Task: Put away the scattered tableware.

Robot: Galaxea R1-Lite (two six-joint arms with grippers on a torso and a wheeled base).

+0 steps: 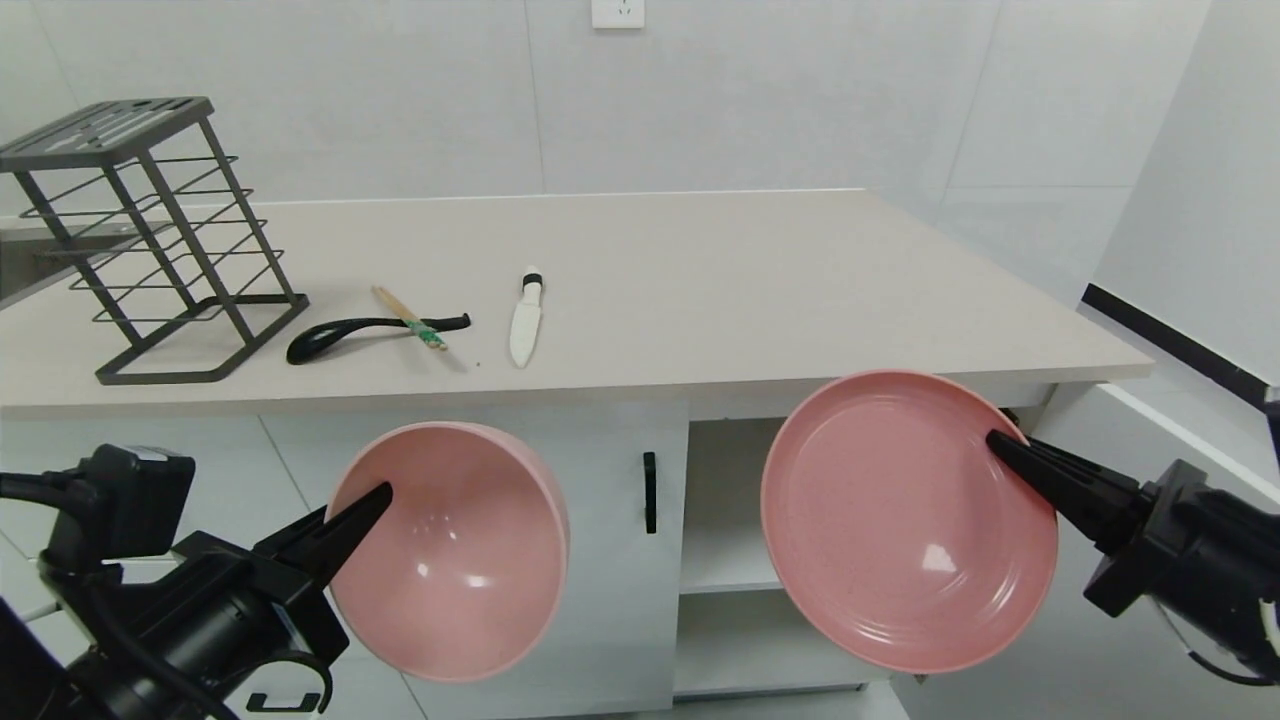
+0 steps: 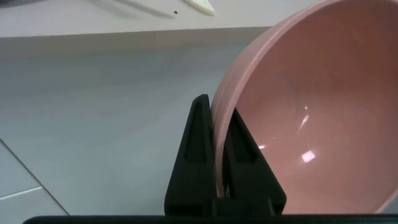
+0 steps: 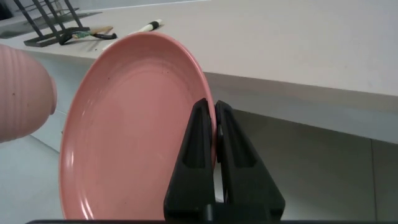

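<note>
**2 dishes in hand, 3 utensils left on the counter**

Pinching the rim of the pink bowl (image 1: 460,560) with the left gripper (image 1: 375,500), 1 finger inside the wall and 1 outside. Holding it tipped on its side, mouth outward, in front of the closed cabinet door (image 1: 610,560) and below the counter (image 1: 750,280) edge. Clamping the pink plate (image 1: 900,520) by its rim with the right gripper (image 1: 992,440) in the same manner. Holding that one on edge before the open shelves (image 1: 730,570).

By the look of it, early to midway: 2 pieces lifted, neither stowed. Yet to be collected from the countertop: a black spoon (image 1: 340,335), a pair of chopsticks (image 1: 408,317) lying across its handle, and a white knife (image 1: 525,320) near them. All 3 close to the rack (image 1: 150,240).

- **Bowl:** deep and round, glossy inside with bright highlights, faintly ribbed outside.
- **Plate:** shallow, finely speckled, with concentric rings around the well and a raised lip.
- **Material:** probably light moulded plastic or similar for both, and likely to slip in a thin 2-finger pinch.
- **Rack:** dark metal, with wire rungs and a slotted top.
- **Chopsticks:** wooden, with green-patterned ends.
- **Counter:** matte, pale and smooth.
</note>
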